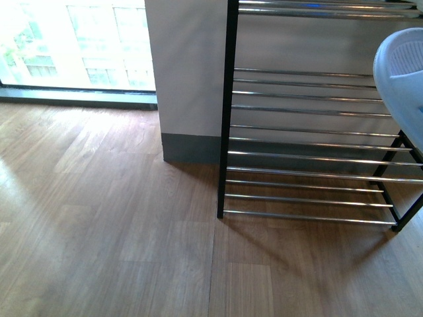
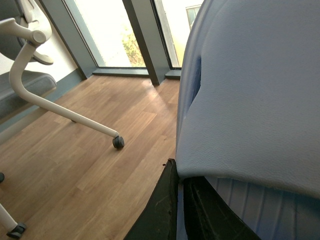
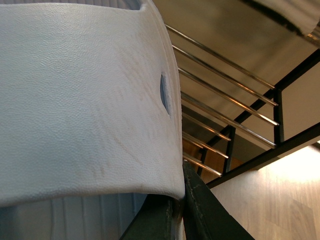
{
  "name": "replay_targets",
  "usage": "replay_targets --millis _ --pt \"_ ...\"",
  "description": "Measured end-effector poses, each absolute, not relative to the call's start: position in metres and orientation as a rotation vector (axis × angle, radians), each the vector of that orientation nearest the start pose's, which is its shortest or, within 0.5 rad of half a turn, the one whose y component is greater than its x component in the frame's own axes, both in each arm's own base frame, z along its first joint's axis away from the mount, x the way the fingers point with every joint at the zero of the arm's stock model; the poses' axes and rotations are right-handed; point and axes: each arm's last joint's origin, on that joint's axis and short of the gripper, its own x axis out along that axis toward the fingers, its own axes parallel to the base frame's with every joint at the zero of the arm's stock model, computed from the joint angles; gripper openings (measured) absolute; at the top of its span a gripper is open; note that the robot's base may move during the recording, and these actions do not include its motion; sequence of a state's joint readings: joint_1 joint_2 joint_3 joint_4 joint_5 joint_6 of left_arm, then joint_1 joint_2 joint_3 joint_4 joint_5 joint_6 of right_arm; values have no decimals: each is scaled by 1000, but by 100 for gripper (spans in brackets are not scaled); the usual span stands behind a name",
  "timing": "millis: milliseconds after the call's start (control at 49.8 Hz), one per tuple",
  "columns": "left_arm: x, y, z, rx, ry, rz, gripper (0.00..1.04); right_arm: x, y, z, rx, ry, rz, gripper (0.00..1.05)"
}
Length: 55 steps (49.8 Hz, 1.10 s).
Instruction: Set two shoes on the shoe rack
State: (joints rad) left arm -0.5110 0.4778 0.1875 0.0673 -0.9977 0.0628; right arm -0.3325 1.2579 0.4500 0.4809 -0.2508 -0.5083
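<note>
A pale blue slide [image 1: 401,72] fills the upper right edge of the front view, hanging in the air in front of the shoe rack [image 1: 310,142], whose black frame and silver bars take up the right half of that frame. The rack stands on the wooden floor [image 1: 106,238] against a white wall [image 1: 188,72], with a bright window [image 1: 73,43] at upper left.

In the right wrist view, the right end effector [image 3: 177,215] is clamped on a slide [image 3: 85,105], whose strap covers the left of the frame; rack bars run across the upper right.

In the left wrist view, the left end effector [image 2: 180,205] grips a second slide [image 2: 255,95] that fills the right side. A white office chair [image 2: 30,75] on castors stands at the left, over the floor.
</note>
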Motion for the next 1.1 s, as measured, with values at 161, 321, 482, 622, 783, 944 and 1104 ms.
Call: replay_targets --millis 161,321,482,622,783,944,1104 --pt "116 -37 194 216 179 481 2 231 -72 188 -410 326 1 2" --pt "116 -37 193 217 180 481 2 231 -72 188 -410 326 0 2" --pt "116 -37 193 218 181 480 2 231 -72 188 -409 327 1 2" --pt "115 -37 193 219 182 480 2 231 -72 188 -409 327 1 2" --pt "116 -37 193 219 182 481 2 231 -72 188 -409 326 1 2" --pt "116 -37 193 219 182 482 2 231 -72 188 -410 325 2 2" --pt "116 -37 193 219 182 482 2 231 -71 188 -409 324 6 2"
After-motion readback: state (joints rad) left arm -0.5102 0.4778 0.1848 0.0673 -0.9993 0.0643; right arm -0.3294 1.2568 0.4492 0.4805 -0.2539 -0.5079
